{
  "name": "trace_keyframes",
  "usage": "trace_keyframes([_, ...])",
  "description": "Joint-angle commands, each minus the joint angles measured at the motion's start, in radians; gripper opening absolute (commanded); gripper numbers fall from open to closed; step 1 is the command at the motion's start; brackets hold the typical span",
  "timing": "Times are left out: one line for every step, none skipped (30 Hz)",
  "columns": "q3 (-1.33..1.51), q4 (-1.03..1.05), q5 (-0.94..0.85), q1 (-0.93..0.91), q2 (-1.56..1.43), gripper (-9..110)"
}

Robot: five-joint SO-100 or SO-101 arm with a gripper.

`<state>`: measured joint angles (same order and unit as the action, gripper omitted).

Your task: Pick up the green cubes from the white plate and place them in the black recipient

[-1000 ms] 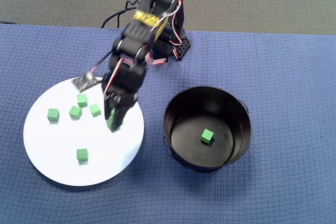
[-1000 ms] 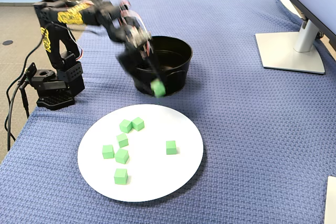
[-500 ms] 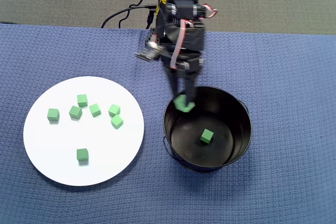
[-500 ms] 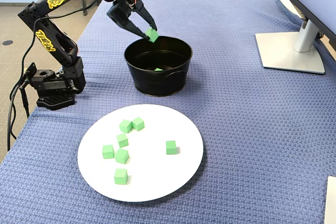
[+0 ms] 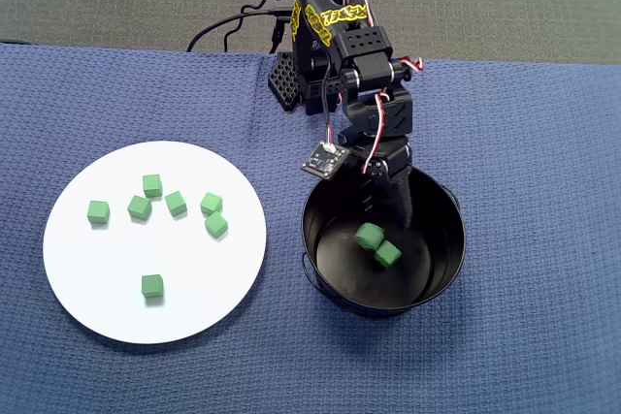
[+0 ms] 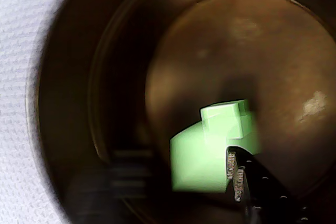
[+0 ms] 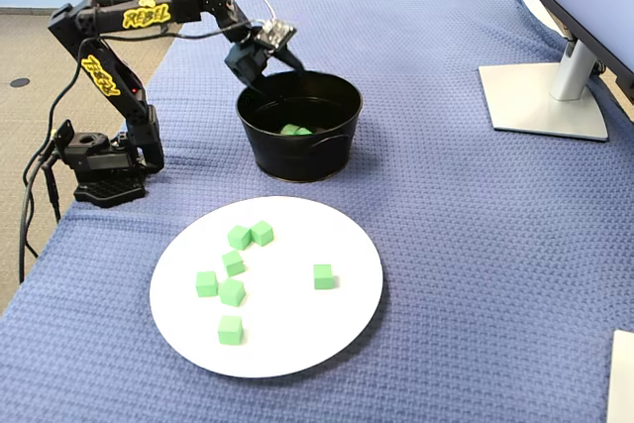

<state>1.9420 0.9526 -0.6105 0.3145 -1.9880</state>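
Note:
The black recipient [image 5: 320,283] stands right of the white plate [image 5: 107,312] in the overhead view. My gripper [image 5: 390,212] reaches down inside it. In the wrist view the gripper [image 6: 178,162] is open: a green cube [image 6: 197,158] is free below the fingers, and a dark gap separates it from the blurred left finger [image 6: 127,166]. A second green cube [image 5: 389,255] lies on the pot's bottom, touching the first [image 5: 369,236]. Several more green cubes [image 5: 176,204] lie scattered on the plate [image 7: 327,334], one of them [image 7: 323,276] apart from the rest.
The arm's base [image 7: 99,160] stands on the blue cloth behind the plate, with cables [image 7: 30,215] running off the table's left edge in the fixed view. A monitor foot [image 7: 540,101] sits at the right.
The gripper carried a green cube from the plate across to the pot and lowered it inside. The jaws have parted, and two cubes now sit in the pot.

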Motion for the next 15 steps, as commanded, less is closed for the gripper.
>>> trace_keyframes([-0.149, 0.069, -0.089, -0.072, -0.006, 31])
trace_keyframes([-0.186, 0.092, -0.104, -0.094, -0.002, 30])
trace_keyframes([-0.216, 0.1, -0.11, -0.117, 0.003, 29])
trace_keyframes([-0.239, 0.089, -0.104, -0.149, 0.009, 28])
trace_keyframes([-0.25, 0.052, -0.086, -0.187, 0.011, 27])
trace_keyframes([-0.258, 0.009, -0.071, -0.23, 0.017, 27])
trace_keyframes([-0.273, -0.011, -0.064, -0.278, 0.031, 27])
trace_keyframes([-0.299, -0.011, -0.054, -0.328, 0.051, 27])
trace_keyframes([-0.328, 0.003, -0.038, -0.38, 0.072, 27])
trace_keyframes([-0.359, 0.026, -0.034, -0.425, 0.097, 26])
trace_keyframes([-0.387, 0.04, -0.031, -0.471, 0.121, 24])
trace_keyframes([-0.403, 0.044, -0.035, -0.514, 0.146, 24])
trace_keyframes([-0.413, 0.043, -0.06, -0.552, 0.172, 24])
trace_keyframes([-0.414, 0.026, -0.101, -0.589, 0.198, 24])
trace_keyframes([-0.417, 0.003, -0.14, -0.624, 0.229, 24])
